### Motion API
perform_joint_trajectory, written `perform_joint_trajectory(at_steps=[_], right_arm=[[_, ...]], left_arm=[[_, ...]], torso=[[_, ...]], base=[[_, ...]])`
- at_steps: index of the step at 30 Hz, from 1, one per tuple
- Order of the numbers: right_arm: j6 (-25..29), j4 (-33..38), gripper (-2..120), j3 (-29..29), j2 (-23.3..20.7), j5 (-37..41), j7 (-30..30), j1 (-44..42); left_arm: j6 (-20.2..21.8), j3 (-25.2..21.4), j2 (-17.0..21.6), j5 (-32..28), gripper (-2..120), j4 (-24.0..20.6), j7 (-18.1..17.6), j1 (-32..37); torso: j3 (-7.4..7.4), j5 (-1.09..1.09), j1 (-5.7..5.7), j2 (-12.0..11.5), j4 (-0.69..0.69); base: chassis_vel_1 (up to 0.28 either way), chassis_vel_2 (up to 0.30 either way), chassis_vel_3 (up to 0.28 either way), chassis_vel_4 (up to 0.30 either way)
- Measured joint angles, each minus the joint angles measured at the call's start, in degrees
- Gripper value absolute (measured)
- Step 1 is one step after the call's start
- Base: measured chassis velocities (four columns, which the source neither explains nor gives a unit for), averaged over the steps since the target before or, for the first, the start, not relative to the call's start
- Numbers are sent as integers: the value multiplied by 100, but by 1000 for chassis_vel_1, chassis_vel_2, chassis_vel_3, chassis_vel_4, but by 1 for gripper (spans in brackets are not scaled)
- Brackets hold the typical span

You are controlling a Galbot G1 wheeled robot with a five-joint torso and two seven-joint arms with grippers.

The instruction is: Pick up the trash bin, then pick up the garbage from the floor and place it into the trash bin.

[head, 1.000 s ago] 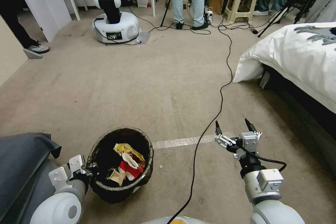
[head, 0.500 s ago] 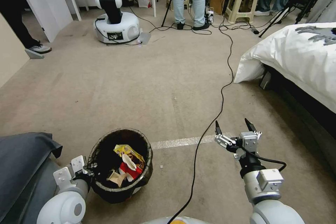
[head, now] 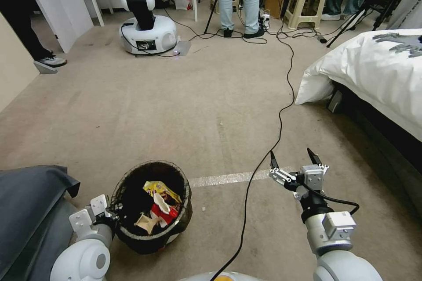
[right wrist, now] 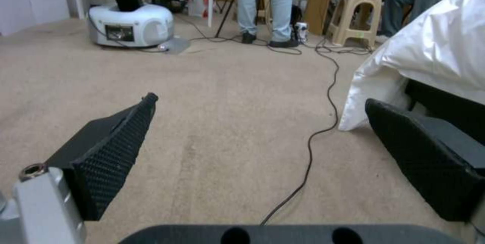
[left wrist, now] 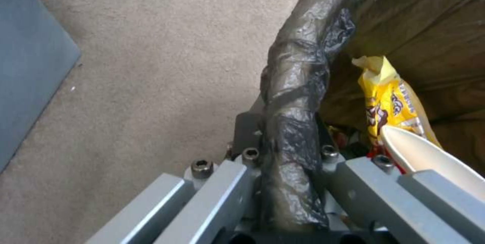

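Dark-lined trash bin (head: 151, 208) low at front left, on the carpet (head: 176, 109), rim pinched by left gripper (left wrist: 290, 160), one finger either side of the bag-wrapped edge. Inside: yellow wrapper (left wrist: 391, 102), red-white wrapper (head: 163, 211), white tissue (head: 161, 202). Right gripper (head: 293, 162) forward on the right, fingers spread wide, holding nothing. Black cable (head: 281, 109) snaking down the open floor between bin and bed (head: 378, 74). Wide bare carpet ahead, up to the white robot base (head: 148, 35).
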Motion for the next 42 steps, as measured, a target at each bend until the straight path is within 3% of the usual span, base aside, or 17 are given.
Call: perform_joint_trajectory(at_steps=[3, 6, 8, 10, 12, 14, 22, 27, 32, 42], right_arm=[[0, -7, 100, -4, 1, 0, 0, 6], [1, -13, 100, -21, 1, 0, 0, 8], [1, -13, 100, -21, 1, 0, 0, 8], [1, -19, 100, -32, -1, 0, 0, 8], [1, -20, 100, -34, -1, 0, 0, 8], [1, -21, 100, -45, -2, -3, -1, 7], [1, -22, 100, -76, 5, -21, -3, -11], [1, -23, 100, -94, 9, -35, -7, -22], [-1, -22, 100, -114, 11, -43, -13, -28], [-9, -20, 100, -149, 18, -51, -20, -34]], left_arm=[[0, -3, 0, 17, 6, -8, 1, 13], [4, -7, -1, 24, 20, -30, 8, 20], [4, -7, -1, 24, 20, -30, 8, 20], [14, -14, 8, 36, 34, -41, 21, 17], [17, -15, 9, 39, 37, -45, 23, 16], [28, -16, 9, 44, 49, -61, 35, 17], [36, -60, 23, 77, 73, -137, 94, 25], [34, -137, 45, 90, 94, -238, 115, 15], [29, -241, 79, 85, 100, -361, 145, 17], [25, -418, 127, 79, 100, -643, 214, 91]], torso=[[0, -1, 0, 0, 0], [1, -9, 0, -1, -2], [1, -9, 0, -1, -2], [1, -7, 0, -1, -3], [1, -7, 1, -2, -3], [1, -9, 1, -2, -3], [1, -7, 1, -2, -3], [1, -4, 1, -2, -2], [1, -3, 1, -2, -1], [1, -3, 1, -2, -1]], base=[[0, 0, 0, 0], [0, 0, 0, 0], [0, 0, 0, 0], [0, 0, 0, 0], [0, 0, 0, 0], [0, 0, 0, 0], [0, 0, 0, 0], [0, 0, 0, 0], [0, 0, 0, 0], [0, 0, 0, 0]])
